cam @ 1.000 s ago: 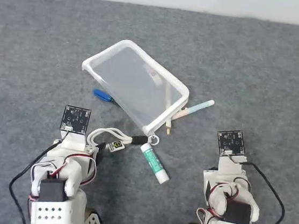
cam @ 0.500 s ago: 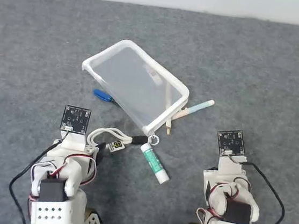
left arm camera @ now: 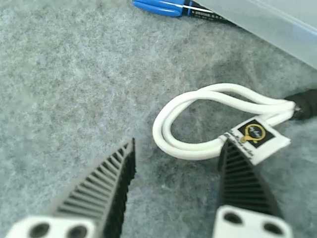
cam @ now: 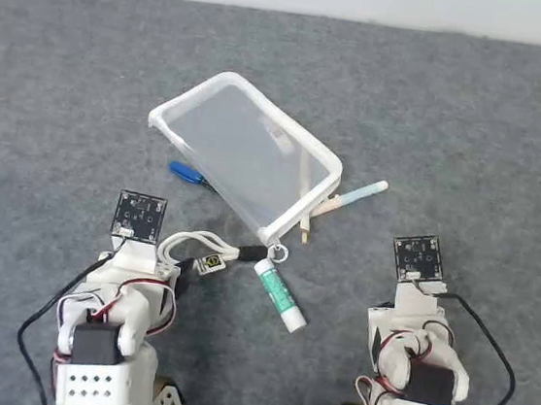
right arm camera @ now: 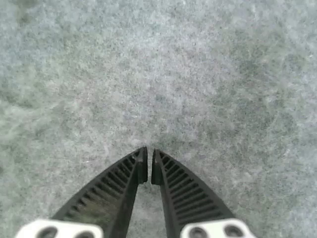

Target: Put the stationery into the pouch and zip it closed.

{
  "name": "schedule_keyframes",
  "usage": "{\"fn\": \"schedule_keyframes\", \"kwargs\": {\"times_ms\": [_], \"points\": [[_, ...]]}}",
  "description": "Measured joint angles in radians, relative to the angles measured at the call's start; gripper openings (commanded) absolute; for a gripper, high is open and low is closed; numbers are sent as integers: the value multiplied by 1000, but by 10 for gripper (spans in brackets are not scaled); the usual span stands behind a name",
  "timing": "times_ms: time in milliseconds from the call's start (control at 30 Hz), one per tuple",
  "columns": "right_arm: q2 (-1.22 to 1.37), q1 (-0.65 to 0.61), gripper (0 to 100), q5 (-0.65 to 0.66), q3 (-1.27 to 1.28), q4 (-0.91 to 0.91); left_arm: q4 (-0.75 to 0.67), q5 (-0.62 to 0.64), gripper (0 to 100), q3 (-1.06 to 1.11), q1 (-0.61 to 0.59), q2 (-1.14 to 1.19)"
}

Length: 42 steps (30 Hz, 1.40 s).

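Pouch (cam: 242, 155) of milky, see-through plastic with a white zip edge lies tilted in the middle of the grey mat (cam: 473, 138), ahead of both arms. A ring pull (cam: 279, 253) hangs at its near corner. A blue pen (cam: 186, 171) lies at the pouch's left side, one end hidden under it. A pale pen (cam: 357, 194) and a thin wooden stick (cam: 304, 228) poke out past the right edge. A white tube with a green band (cam: 279, 295) lies on the mat just below the near corner, between the arms. A looped white cord (left arm camera: 190, 152) with a paper tag (left arm camera: 255, 139) lies in front of the left gripper (left arm camera: 178, 148), whose fingers are spread, one tip at the tag. The right gripper (right arm camera: 149, 153) has its fingers pressed together over bare mat, well apart from the pouch
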Motion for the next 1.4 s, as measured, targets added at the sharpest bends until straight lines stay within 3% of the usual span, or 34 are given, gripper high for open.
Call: {"fn": "schedule_keyframes", "kwargs": {"times_ms": [833, 1100, 1400], "points": [[0, 0, 28, 0, 0, 0, -9, 0, 250, 0, 40, 0], [0, 0, 28, 0, 0, 0, -9, 0, 28, 0, 43, 0], [0, 0, 28, 0, 0, 0, -9, 0, 13, 0, 40, 0]]}}
